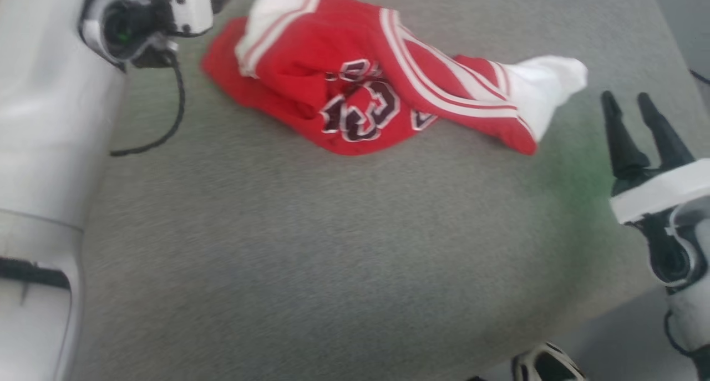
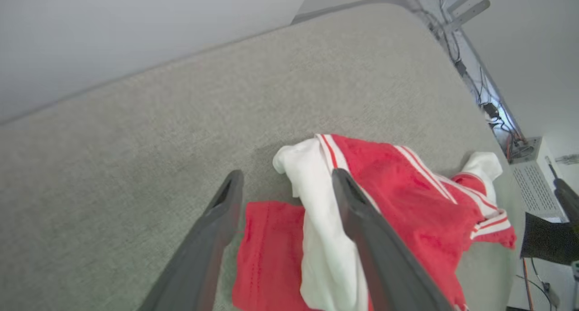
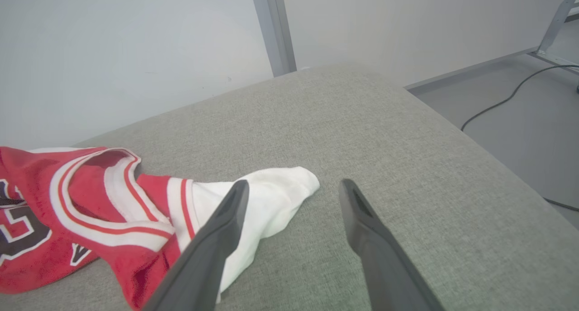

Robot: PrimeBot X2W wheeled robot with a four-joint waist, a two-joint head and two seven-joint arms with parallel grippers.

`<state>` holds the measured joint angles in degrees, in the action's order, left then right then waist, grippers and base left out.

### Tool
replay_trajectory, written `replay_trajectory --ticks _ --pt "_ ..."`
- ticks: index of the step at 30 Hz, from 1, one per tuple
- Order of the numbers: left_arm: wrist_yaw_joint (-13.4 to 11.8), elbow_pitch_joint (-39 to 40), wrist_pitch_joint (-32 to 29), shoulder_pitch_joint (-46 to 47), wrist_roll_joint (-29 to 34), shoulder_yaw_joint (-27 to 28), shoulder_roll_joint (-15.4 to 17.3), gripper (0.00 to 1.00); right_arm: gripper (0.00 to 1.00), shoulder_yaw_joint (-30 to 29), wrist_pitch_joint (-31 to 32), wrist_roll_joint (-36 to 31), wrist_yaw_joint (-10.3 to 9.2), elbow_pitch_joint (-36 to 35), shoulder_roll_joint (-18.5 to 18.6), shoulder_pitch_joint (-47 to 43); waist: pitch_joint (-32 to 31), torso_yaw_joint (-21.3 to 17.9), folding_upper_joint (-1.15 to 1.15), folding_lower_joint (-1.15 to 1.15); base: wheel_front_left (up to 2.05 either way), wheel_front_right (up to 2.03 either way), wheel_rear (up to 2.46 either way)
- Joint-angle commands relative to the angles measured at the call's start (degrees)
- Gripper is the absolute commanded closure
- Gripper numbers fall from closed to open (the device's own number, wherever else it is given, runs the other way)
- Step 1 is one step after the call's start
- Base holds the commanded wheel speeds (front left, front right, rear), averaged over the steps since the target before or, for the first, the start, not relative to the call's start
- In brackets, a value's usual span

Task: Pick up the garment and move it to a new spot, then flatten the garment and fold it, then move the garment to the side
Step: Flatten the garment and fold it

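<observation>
Grey padded surface (image 1: 310,248) has tons of free room on the near side; red jersey (image 1: 355,87) sits crumpled toward the far edge. Right gripper (image 1: 625,98) hangs by the right edge, spread wide, empty. Left gripper (image 2: 287,175) hovers over the jersey's left end, wide too.

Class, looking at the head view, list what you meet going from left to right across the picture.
pale left forearm → red jersey → right claw
</observation>
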<state>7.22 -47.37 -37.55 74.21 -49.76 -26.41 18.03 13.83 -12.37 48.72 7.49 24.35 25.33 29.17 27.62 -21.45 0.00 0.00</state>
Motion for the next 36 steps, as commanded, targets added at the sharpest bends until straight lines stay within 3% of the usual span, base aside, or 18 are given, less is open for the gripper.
replay_trajectory --ticks 1,6,11,12,13,14,15,20,27,30,31,33,36 --pt "-0.04 -2.54 -2.8 1.48 -0.77 -0.14 0.28 0.0 0.0 0.64 -0.35 -0.24 0.0 -0.02 -0.84 1.0 3.42 -4.43 0.0 0.0 0.0 0.0 0.0" --pt "0.0 -8.33 -11.6 4.79 -2.67 -1.0 0.05 0.0 0.0 2.2 -0.95 0.1 0.0 0.98 -1.53 1.87 4.01 -6.15 0.0 0.0 0.0 0.0 0.0" --pt "0.13 -9.4 -14.26 6.12 -3.71 -1.08 -0.72 0.01 0.0 2.8 -1.45 0.51 0.0 1.86 -1.46 2.2 4.17 -6.14 0.0 0.0 0.0 0.0 0.0" --pt "0.18 -9.17 -14.01 6.13 -3.49 -1.45 -0.77 0.23 0.0 3.07 -1.41 0.53 0.0 2.0 -1.56 2.49 4.22 -6.07 0.0 0.0 0.0 0.0 0.0" --pt "0.19 -9.03 -13.88 6.09 -3.32 -1.88 -0.92 0.68 0.0 3.32 -1.49 0.54 0.0 2.12 -1.61 2.83 4.25 -5.91 0.0 0.0 0.0 0.0 0.0" --pt "0.21 -8.79 -13.35 6.0 -3.46 -2.01 -1.15 0.96 0.0 3.49 -1.64 0.68 0.0 2.16 -1.6 3.05 4.23 -5.66 0.0 0.0 0.0 0.0 0.0" --pt "0.23 -8.67 -12.76 5.96 -4.01 -1.75 -1.28 1.0 0.0 3.72 -1.74 0.71 0.0 2.18 -1.51 3.16 4.22 -5.36 0.0 0.0 0.0 0.0 0.0" --pt "0.29 -5.01 -8.58 4.95 -6.3 -1.95 -1.88 1.0 0.0 3.53 -2.0 0.8 -0.01 2.31 0.26 3.05 2.82 -1.64 0.0 0.0 0.0 0.0 0.0" --pt "0.29 4.64 -4.17 -0.02 -11.04 -3.44 1.67 1.0 0.0 2.94 -1.12 -0.08 0.0 1.25 2.64 1.24 -2.07 6.33 0.0 0.0 0.0 0.0 0.0" --pt "0.25 9.12 -3.51 -3.39 -12.5 -4.04 5.48 1.0 0.0 2.34 -0.02 -0.69 0.0 0.38 3.01 0.23 -3.78 9.13 0.0 0.0 0.0 0.0 0.0" --pt "0.26 11.14 -3.35 -5.75 -12.54 -4.07 8.63 1.0 0.0 1.77 0.77 -1.26 0.0 -0.44 2.99 -0.3 -4.56 10.47 0.0 0.0 0.0 0.0 0.0" --pt "0.06 12.71 -3.67 -8.17 -11.91 -4.08 11.69 1.0 0.0 1.19 1.61 -1.9 0.0 -1.25 2.93 -1.01 -5.02 11.5 0.0 0.0 0.0 0.0 0.0" --pt "-2.31 14.39 -4.22 -11.22 -9.02 -4.78 17.05 1.0 0.0 0.01 2.8 -2.93 0.0 -2.34 2.38 -2.15 -5.22 12.13 0.0 0.0 0.0 0.0 0.0"
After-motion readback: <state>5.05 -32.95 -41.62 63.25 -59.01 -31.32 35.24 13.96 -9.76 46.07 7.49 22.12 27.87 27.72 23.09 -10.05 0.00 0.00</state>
